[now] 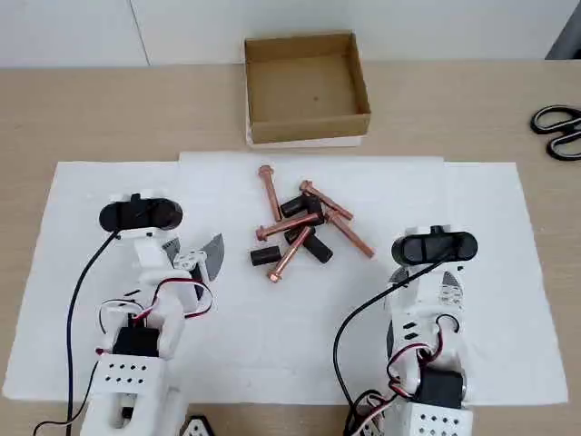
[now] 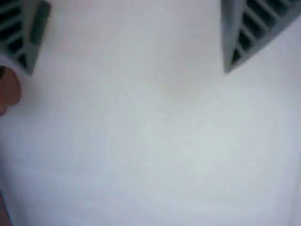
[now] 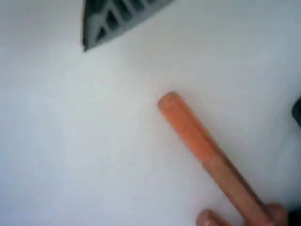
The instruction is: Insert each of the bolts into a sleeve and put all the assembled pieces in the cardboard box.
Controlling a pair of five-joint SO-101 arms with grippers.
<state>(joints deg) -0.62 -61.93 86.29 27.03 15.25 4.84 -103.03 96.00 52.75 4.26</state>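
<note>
Your worktop (image 1: 73,118) carried a white sheet (image 1: 272,345) along its near edge, and the open cardboard box (image 1: 309,128) sat mid far edge. The left gripper (image 1: 193,247) hung over the sheet's left part, claw apart. The right gripper (image 1: 436,286) hung over its right part, its claw also apart. Copper bolts (image 1: 270,191) and black sleeves (image 1: 318,247) lay heaped mid-sheet, outside the box.

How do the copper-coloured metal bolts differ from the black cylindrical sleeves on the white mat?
The copper-coloured metal bolts are long and thin; the black cylindrical sleeves are short and stubbier. Each bolt has a flared head; the sleeves are plain. Both lie mixed in one pile on the white mat.
</note>
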